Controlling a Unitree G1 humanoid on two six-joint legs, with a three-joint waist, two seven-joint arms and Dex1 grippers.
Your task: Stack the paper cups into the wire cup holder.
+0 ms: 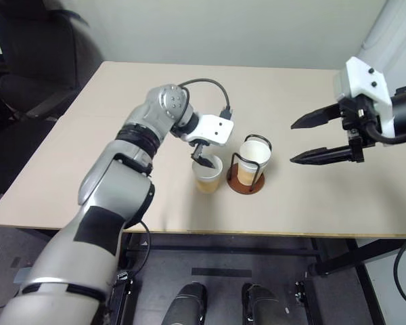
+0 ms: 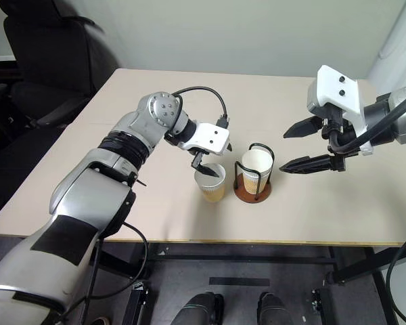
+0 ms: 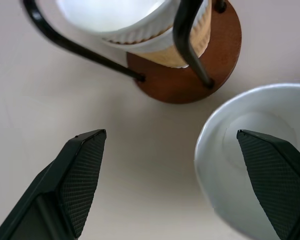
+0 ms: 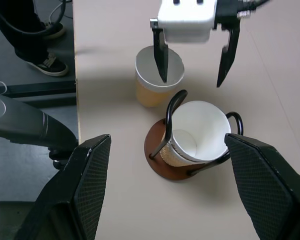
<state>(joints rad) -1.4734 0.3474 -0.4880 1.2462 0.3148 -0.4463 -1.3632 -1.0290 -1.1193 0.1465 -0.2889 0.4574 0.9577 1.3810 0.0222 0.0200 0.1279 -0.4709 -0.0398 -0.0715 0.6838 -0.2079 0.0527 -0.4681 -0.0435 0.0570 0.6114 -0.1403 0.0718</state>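
Note:
One paper cup (image 1: pixel 208 176) stands upright on the table, just left of the wire cup holder (image 1: pixel 246 183). The holder's reddish-brown base (image 3: pixel 190 82) carries stacked paper cups (image 4: pixel 195 137) inside its black wire loops. My left gripper (image 1: pixel 204 160) hangs open over the loose cup. One of its fingers (image 3: pixel 272 175) is over the cup's white inside and the other finger (image 3: pixel 82 175) is over bare table, so the cup's wall lies between them. My right gripper (image 1: pixel 292 143) is open and empty, raised to the right of the holder and pointing toward it.
The tan table (image 1: pixel 325 203) has its front edge close below the cups. A black office chair (image 1: pixel 34 54) stands beyond the table's far left corner. A person's shoes (image 4: pixel 52 65) are on the floor beside the table.

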